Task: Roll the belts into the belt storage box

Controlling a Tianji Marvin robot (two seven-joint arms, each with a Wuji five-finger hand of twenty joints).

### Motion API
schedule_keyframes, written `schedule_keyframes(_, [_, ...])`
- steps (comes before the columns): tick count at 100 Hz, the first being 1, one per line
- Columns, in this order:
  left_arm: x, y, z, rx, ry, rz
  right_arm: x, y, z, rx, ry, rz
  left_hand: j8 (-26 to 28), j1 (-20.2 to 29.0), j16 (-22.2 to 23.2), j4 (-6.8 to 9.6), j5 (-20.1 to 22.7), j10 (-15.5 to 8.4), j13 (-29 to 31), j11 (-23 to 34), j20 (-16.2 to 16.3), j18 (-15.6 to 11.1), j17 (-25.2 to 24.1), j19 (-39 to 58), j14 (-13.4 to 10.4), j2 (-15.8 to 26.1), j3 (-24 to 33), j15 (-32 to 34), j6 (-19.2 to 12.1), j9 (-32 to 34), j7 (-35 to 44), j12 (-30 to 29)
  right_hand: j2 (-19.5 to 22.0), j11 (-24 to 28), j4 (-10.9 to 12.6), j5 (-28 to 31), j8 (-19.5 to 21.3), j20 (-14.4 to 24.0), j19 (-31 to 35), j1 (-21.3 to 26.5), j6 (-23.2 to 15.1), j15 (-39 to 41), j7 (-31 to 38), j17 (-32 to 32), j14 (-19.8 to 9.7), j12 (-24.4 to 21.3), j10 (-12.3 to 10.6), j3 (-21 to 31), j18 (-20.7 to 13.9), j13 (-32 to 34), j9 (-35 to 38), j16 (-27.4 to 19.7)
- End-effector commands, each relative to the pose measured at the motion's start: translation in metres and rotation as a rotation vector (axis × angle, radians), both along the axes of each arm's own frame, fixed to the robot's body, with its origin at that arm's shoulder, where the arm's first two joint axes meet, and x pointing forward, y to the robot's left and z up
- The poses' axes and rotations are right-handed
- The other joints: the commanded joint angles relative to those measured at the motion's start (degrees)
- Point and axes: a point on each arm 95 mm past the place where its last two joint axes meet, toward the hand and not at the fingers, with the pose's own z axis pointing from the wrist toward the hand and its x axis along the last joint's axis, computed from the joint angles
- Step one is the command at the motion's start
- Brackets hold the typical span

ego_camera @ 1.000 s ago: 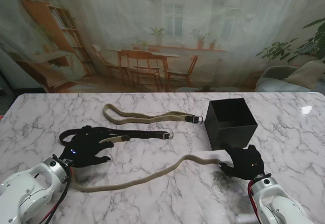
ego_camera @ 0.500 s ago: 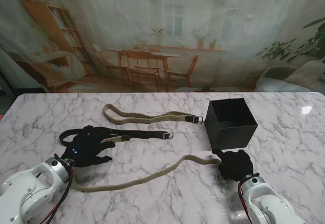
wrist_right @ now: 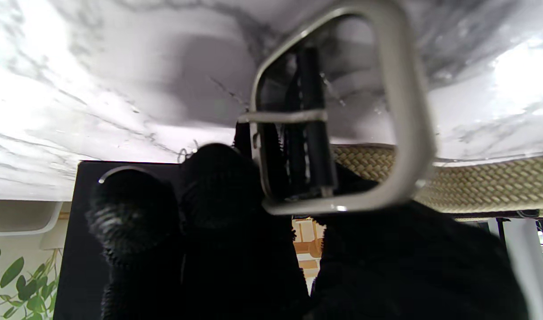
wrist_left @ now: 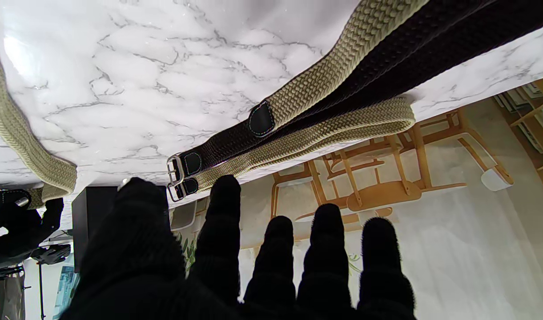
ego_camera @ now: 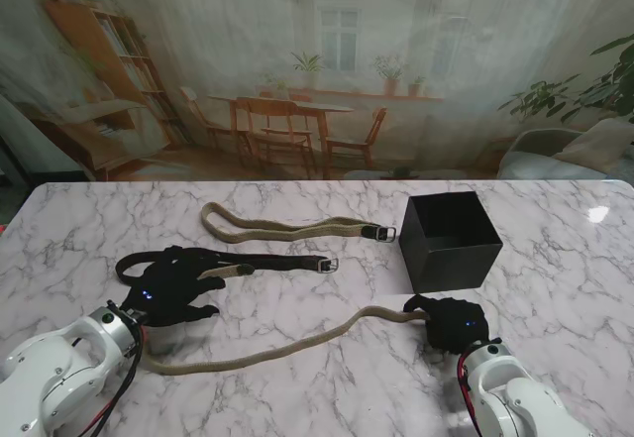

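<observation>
- Stand view: on the marble tabletop [ego_camera: 297,358] we see three belts. The nearest tan belt [ego_camera: 287,343] runs from the left hand [ego_camera: 170,293] across to the right hand [ego_camera: 454,322], whose fingers are closed on its buckle end. A black belt [ego_camera: 267,262] lies partly under the left hand, which hovers above the tabletop with fingers spread, gripping nothing. A second tan belt [ego_camera: 287,227] lies farther from us. The black storage box [ego_camera: 451,239] stands just beyond the right hand, apart from it.
- Left wrist view: we see the spread fingers [wrist_left: 224,231], free of the black belt [wrist_left: 387,62] and the tan strap [wrist_left: 333,129].
- Right wrist view: we see the metal buckle [wrist_right: 342,111] pinched between fingers [wrist_right: 213,186]; the woven strap [wrist_right: 476,186] trails off across the tabletop.
</observation>
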Motion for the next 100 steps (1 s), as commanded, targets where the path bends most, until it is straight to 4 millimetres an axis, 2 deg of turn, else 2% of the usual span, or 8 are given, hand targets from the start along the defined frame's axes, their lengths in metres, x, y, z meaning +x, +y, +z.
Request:
schedule_keyframes(1, [-0.001,-0.001,-0.003,0.007,0.017,0.004,-0.002,0.0,-0.004,0.005,0.007,-0.001,0.3,1.5,0.5,-1.19,1.1,1.4,0.8,-1.1,0.5,2.0,-0.7,-0.1,0.4,2.4,-1.1,-1.0,1.2,-1.0,0.5,0.5,2.2,-0.5,0.3,6.2,1.1,-1.2,2.2,4.1,-1.6,1.7,1.8,1.6,-1.8,0.2,1.0,1.7,2.1,1.1,0.5,-0.3])
schedule_keyframes(9, [-0.002,-0.001,-0.003,0.006,0.017,0.004,-0.002,0.001,-0.004,0.022,-0.01,-0.002,0.3,1.5,0.5,-1.19,1.1,1.4,0.8,-1.1,0.5,2.0,-0.7,-0.1,0.4,2.4,-1.1,-1.0,1.1,-1.0,0.5,0.5,1.5,-2.2,-2.9,16.4,1.6,-1.6,1.5,4.9,0.6,0.3,5.2,0.9,-1.7,-0.1,0.6,0.2,2.3,1.1,-0.2,-1.0])
schedule_keyframes(16, [-0.002,-0.001,-0.003,0.006,0.017,0.005,-0.002,0.002,-0.004,0.049,-0.018,-0.013,0.3,1.5,0.5,-1.18,1.2,1.4,0.8,-1.1,0.5,2.0,-0.7,-0.1,0.5,2.4,-1.1,-1.0,1.2,-1.0,0.6,0.5,-1.7,-4.9,-5.5,14.7,1.0,-1.7,0.9,5.7,8.9,-0.4,14.8,1.1,-1.6,-2.0,0.3,-4.5,1.7,1.1,-0.3,-1.1])
schedule_keyframes(27, [-0.002,-0.001,-0.004,0.006,0.02,0.006,-0.004,0.003,-0.002,0.09,-0.002,-0.032,0.3,1.6,0.5,-1.19,1.2,1.4,0.8,-1.1,0.5,1.9,-0.8,-0.2,0.5,2.4,-1.1,-1.0,1.2,-1.0,0.6,0.5,-3.2,-7.2,-5.6,14.6,2.1,-1.9,0.0,-1.6,16.2,-1.7,16.2,1.3,-1.2,-4.0,1.9,-7.5,1.7,1.0,-1.5,-1.5])
schedule_keyframes(39, [-0.002,-0.001,-0.004,0.007,0.024,0.007,-0.006,0.005,0.001,0.148,0.034,-0.048,0.3,1.6,0.5,-1.18,1.2,1.4,0.8,-1.1,0.4,1.9,-0.7,-0.2,0.6,2.4,-1.1,-0.9,1.2,-1.0,0.6,0.5,0.0,-10.3,0.1,19.2,12.3,-1.4,-2.4,-17.6,22.3,-5.7,1.2,-0.2,0.8,-7.6,4.9,-9.3,2.3,1.0,-4.1,-2.8])
schedule_keyframes(62, [-0.002,-0.001,-0.005,0.004,0.029,0.007,-0.011,0.007,0.011,0.234,0.154,-0.041,0.3,1.7,0.6,-1.18,1.1,1.4,0.8,-1.1,0.3,1.8,-0.7,-0.4,0.7,2.4,-1.1,-0.9,1.3,-1.0,0.6,0.5,1.7,-18.4,1.1,10.3,10.8,-2.1,-10.1,-19.5,30.2,-31.8,-11.2,-9.9,3.5,-14.9,9.8,-11.5,0.9,0.0,-18.6,-13.2])
schedule_keyframes(88, [-0.003,-0.002,-0.006,0.002,0.036,0.009,-0.019,0.003,0.024,0.255,0.304,0.01,0.3,1.7,0.6,-1.18,1.1,1.4,0.7,-1.2,0.2,1.8,-0.7,-0.5,0.7,2.5,-1.1,-0.8,1.4,-1.2,0.6,0.5,-6.4,-25.6,6.0,-2.9,10.6,-5.2,-17.8,-13.4,33.2,-48.9,-21.3,-20.0,0.6,-17.8,10.3,11.3,-3.3,-10.8,-37.1,-20.2])
schedule_keyframes(100, [-0.002,-0.002,-0.007,0.001,0.039,0.009,-0.022,0.002,0.028,0.244,0.336,0.027,0.3,1.8,0.6,-1.18,1.2,1.5,0.7,-1.2,0.1,1.7,-0.7,-0.5,0.8,2.4,-1.1,-0.8,1.5,-1.1,0.6,0.5,-9.7,-27.1,12.1,-5.7,12.5,-5.9,-19.3,-11.1,32.9,-51.5,-24.4,-22.9,-0.4,-18.6,9.3,23.0,-4.4,-14.6,-40.6,-22.8])
